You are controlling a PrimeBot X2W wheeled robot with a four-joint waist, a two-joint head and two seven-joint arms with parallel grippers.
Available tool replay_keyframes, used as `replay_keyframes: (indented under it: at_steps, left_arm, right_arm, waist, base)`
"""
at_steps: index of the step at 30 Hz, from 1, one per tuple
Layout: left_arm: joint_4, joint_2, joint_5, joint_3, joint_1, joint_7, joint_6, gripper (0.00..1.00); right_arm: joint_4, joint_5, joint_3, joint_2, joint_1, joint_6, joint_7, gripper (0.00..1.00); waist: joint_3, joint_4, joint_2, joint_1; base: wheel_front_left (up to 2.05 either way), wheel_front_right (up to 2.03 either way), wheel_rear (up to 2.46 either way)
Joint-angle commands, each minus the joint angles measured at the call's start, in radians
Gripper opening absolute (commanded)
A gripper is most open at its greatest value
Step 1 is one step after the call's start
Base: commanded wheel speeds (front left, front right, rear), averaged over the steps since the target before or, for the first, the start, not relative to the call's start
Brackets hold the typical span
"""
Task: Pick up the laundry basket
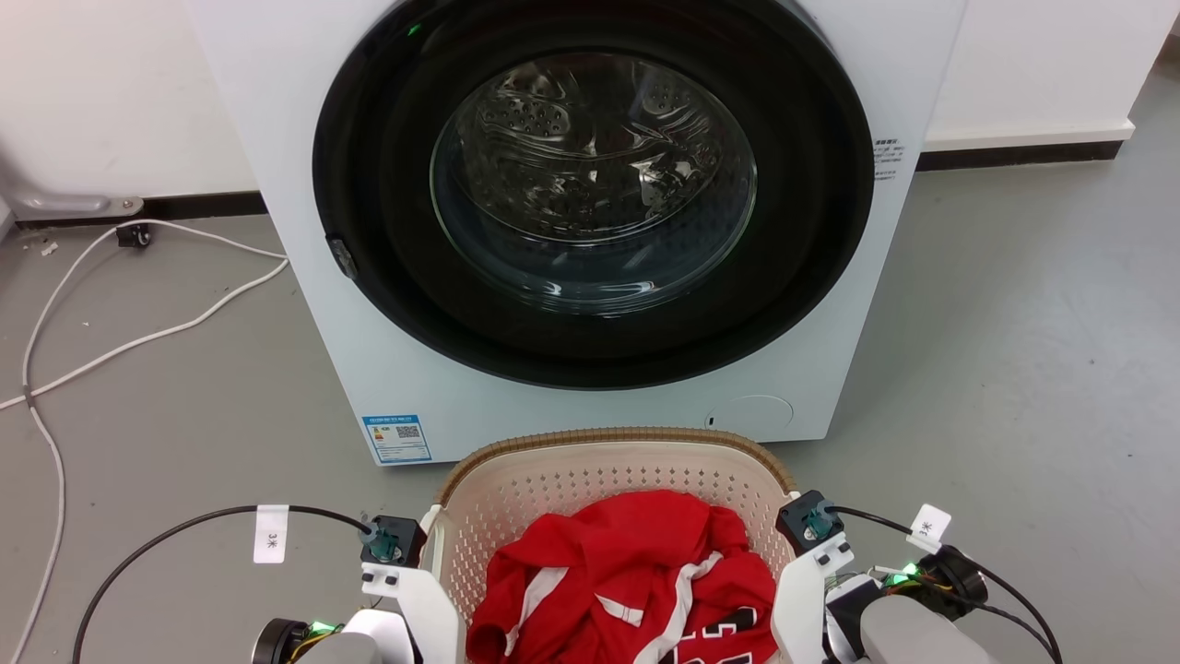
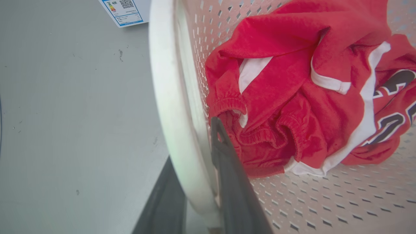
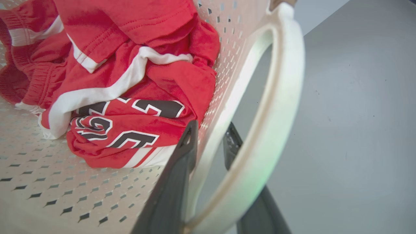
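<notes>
Before hauling anything up, take stock: laundry basket (image 1: 613, 435) bottom centre of the head view, just in front of the washing machine (image 1: 442, 406), red jersey (image 1: 627, 572) bunched inside. Left gripper (image 2: 193, 152) jaws narrow, clamped across the basket's side wall beside the white left handle (image 2: 169, 97), one finger inside, one outside. Same deal with the right gripper (image 3: 209, 133) on the opposite side: jaws pinching the wall, outer finger tucked under the right handle (image 3: 279, 97) loop. So, lift both sides together, same pace, straight up. Keep it level to stop the jersey sliding to one end. Don't ease the squeeze; expect some flex from that thin plastic. Can't tell whether off the floor (image 1: 1014, 369) yet.
</notes>
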Motion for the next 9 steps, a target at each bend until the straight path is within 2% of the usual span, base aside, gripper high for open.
replay_keyframes:
  at_steps: [1,9]
  left_arm:
    - [0.003,0.016,-0.002,-0.006,-0.017,-0.007,0.002,0.00]
    - [0.005,0.016,-0.015,-0.020,-0.017,-0.008,0.002,0.00]
  right_arm:
    - [0.002,-0.002,0.004,-0.008,0.003,0.003,-0.008,0.00]
    - [0.004,0.001,0.006,-0.008,0.006,0.003,-0.009,0.00]
  waist:
    - [-0.001,0.000,0.0000,0.0000]
    - [-0.004,0.003,0.0000,0.0000]
  base:
    - [0.00,0.00,0.00]
    - [0.00,0.00,0.00]
